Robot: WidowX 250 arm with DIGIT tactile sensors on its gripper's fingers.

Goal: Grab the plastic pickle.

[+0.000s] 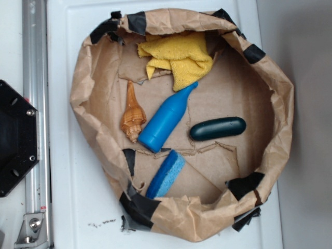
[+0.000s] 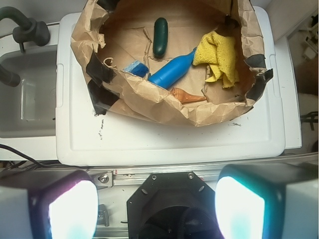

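Wide-spread end effector [image 2: 157, 209] pads hang well short of the paper nest [image 2: 149, 107], holding nothing. Inside lies the plastic pickle [image 1: 218, 128], apart from the blue bottle [image 1: 166, 118]; its glossy, rounded body could squirt free of an off-centre pinch, or the raised paper wall could snag the descent.

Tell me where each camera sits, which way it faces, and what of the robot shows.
Exterior: overhead, looking straight down into the paper-lined bin; only the robot's black base shows at the left edge.
Wrist: on the arm, raised and back from the bin, looking down and forward; the open end effector fills the bottom, both fingers wide apart.
Both share the plastic pickle, blue bottle, yellow cloth, sponge and shell.
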